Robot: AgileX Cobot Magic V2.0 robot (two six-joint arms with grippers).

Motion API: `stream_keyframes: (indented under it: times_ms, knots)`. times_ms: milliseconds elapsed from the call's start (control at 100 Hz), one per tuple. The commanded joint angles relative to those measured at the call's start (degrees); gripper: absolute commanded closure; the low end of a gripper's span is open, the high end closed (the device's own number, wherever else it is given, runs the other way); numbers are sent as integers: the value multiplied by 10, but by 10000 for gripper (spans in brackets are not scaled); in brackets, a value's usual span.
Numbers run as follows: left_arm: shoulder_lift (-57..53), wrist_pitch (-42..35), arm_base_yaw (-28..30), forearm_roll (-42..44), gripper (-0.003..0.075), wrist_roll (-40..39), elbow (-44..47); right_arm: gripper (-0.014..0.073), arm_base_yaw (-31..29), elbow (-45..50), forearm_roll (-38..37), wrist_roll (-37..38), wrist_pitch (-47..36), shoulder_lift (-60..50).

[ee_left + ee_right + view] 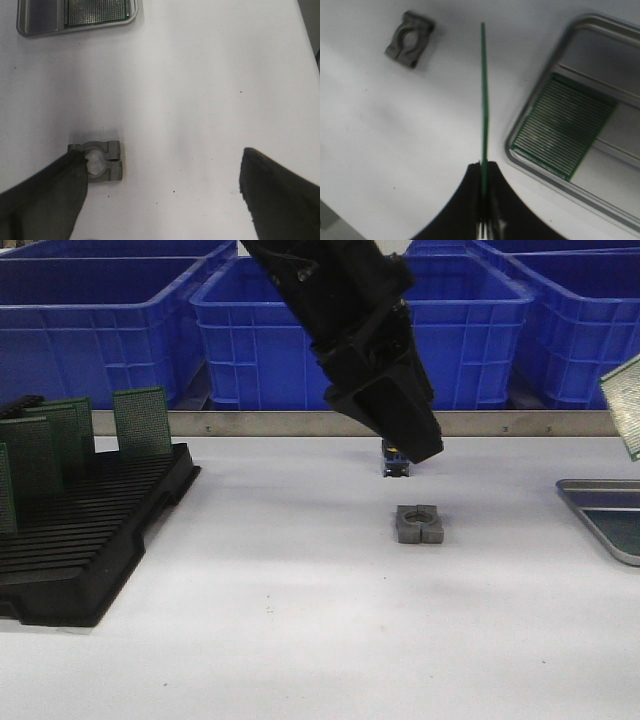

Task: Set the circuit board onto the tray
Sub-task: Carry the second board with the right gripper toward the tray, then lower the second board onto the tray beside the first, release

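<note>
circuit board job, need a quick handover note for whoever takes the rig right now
Right gripper: shut on a thin green circuit board, held edge-on in the air beside the shallow silver-grey metal tray, not over it yet.
Left gripper: open, empty, hanging above the small grey metal clamp block on the white table.
Done: one green board already lies flat in the tray.
Left: carry the held board over the tray, lay it down and release. More green boards stand in the black slotted rack.
</note>
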Motion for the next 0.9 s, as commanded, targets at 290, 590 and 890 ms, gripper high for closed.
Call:
stream_keyframes:
  times_ms: [290, 590, 890]
  knots:
    - [-33, -10, -4, -28, 142, -1, -17, 652, -37, -14, 36, 74, -15, 71]
    - [-33, -10, -4, -28, 142, -1, -17, 652, -37, -14, 46, 74, -27, 100]
    - [-33, -10, -4, -28, 142, -1, -17, 508, -37, -14, 46, 74, -36, 100]
